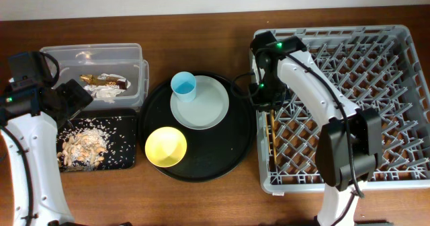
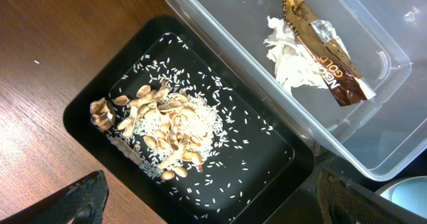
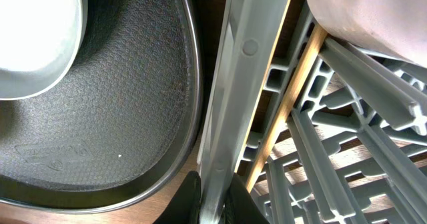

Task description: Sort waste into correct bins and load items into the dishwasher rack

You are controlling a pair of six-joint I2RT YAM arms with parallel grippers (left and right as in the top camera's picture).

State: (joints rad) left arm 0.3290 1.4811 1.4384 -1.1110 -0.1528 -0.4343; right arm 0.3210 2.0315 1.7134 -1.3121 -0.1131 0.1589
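The foil wrapper [image 1: 104,83] [image 2: 320,44] lies in the clear tub [image 1: 131,51] [image 2: 393,117] beside white tissue. The food scraps [image 1: 84,144] [image 2: 167,127] are heaped in the shallow black tray [image 1: 127,160] [image 2: 87,104]. My left gripper [image 1: 72,95] [image 2: 213,207] is open and empty above that tray. The light-blue cup [image 1: 183,85] stands on the grey-blue plate [image 1: 208,108]; the yellow bowl [image 1: 166,146] sits beside them. The chopsticks [image 1: 271,135] [image 3: 293,91] lie in the dishwasher rack [image 1: 403,98]. My right gripper [image 1: 263,98] [image 3: 215,201] is shut on the rack's left wall [image 3: 233,84]. A pinkish rounded thing [image 3: 360,11], perhaps the pink cup, is in the rack.
The plate, cup and bowl rest on a large round black tray [image 1: 235,145] [image 3: 133,104] between the bins and the rack. The tray's rim lies close to the rack's left wall. Bare wooden table runs along the front.
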